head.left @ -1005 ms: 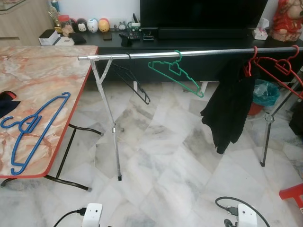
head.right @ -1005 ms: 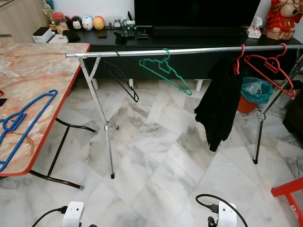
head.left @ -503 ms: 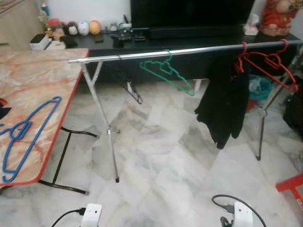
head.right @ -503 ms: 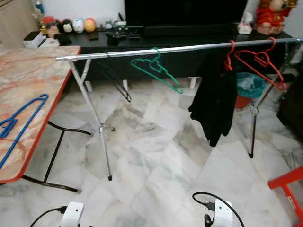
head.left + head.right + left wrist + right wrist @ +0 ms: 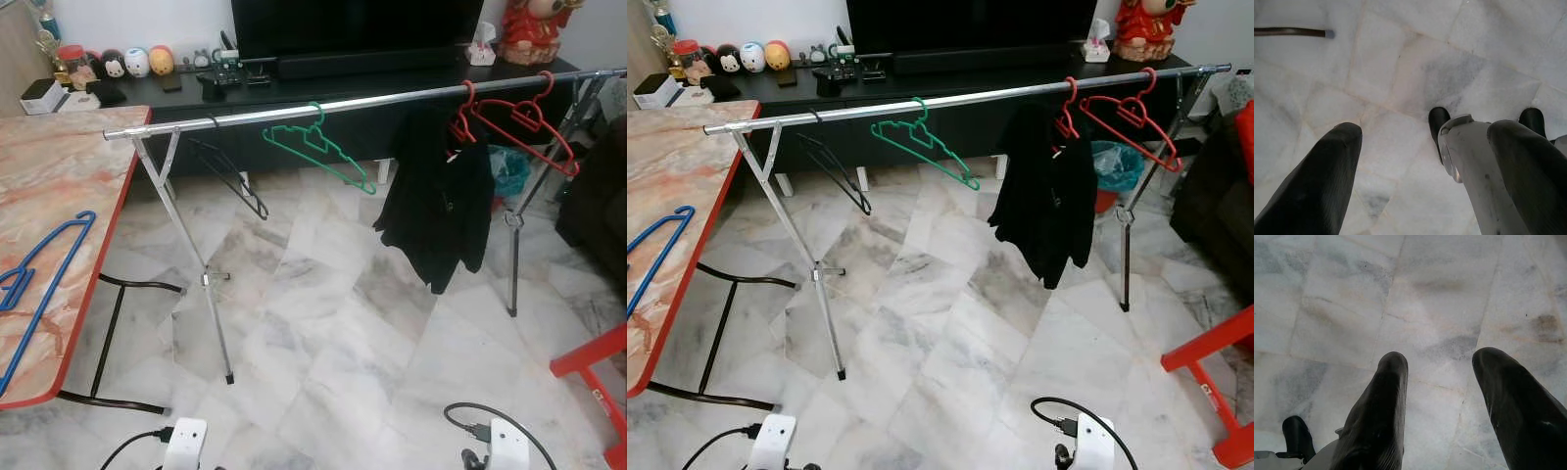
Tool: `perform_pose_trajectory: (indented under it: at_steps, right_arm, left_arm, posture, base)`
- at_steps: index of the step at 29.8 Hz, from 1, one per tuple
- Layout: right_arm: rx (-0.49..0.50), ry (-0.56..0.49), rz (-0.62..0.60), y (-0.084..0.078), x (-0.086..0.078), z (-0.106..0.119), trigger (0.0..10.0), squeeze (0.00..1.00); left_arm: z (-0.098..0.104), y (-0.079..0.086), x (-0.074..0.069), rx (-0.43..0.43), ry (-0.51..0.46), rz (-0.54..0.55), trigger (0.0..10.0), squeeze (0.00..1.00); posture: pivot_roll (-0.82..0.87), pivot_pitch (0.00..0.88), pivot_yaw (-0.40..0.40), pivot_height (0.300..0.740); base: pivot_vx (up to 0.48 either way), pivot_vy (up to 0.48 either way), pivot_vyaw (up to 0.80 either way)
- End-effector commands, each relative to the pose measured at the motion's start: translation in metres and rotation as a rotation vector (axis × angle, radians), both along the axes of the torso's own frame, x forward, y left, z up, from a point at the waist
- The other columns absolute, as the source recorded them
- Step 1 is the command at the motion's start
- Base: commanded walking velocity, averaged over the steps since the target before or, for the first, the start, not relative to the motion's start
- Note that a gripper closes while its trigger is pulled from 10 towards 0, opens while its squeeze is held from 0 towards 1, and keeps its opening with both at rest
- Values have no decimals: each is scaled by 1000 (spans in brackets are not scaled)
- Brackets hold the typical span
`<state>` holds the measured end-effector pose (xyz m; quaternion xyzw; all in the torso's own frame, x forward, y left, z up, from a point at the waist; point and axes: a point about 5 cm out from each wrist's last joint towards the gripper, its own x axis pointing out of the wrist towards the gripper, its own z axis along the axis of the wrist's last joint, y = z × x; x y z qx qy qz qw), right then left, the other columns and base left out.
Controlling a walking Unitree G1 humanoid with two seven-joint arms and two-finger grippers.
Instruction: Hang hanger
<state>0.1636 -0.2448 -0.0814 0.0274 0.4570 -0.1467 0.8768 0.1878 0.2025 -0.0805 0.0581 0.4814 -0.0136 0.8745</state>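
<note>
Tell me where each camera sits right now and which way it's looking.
Left eye view: on the head, facing forward and down at the clothes rail and blue hanger on the table; both wrists at bottom edge.
Right eye view: same scene, slightly offset.
Left wrist view: looks down along the open left gripper at the marble floor.
Right wrist view: down along the open right gripper; same floor.
</note>
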Motion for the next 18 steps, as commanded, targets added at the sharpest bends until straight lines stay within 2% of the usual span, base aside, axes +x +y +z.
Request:
perform_pose_trajectory:
  at_steps: [1, 3, 6, 18]
  right_arm:
    - [0, -2, -11, -1, -1, 0, 10000, 0]
    - [1, -2, -12, -1, -1, 0, 10000, 0]
    - [2, -3, -8, -1, 0, 0, 10000, 0]
    - [4, -8, -8, -1, 1, 1, 10000, 0]
  left_arm:
    - [-1, 1, -2, 4, 7, -11, 10000, 0]
    - [-1, -2, -2, -13, 3, 17, 10000, 0]
    - [-2, -6, -2, -9, 8, -10, 10000, 0]
    - [-2, -7, -2, -15, 6, -4, 10000, 0]
  posture:
    - [26, 0, 22, 740]
    - [27, 0, 22, 740]
    - [28, 0, 22, 740]
    - [28, 0, 25, 740]
  base:
    - [0, -480, -700]
    - [0, -195, -700]
    - [0, 0, -700]
    - [0, 0, -699]
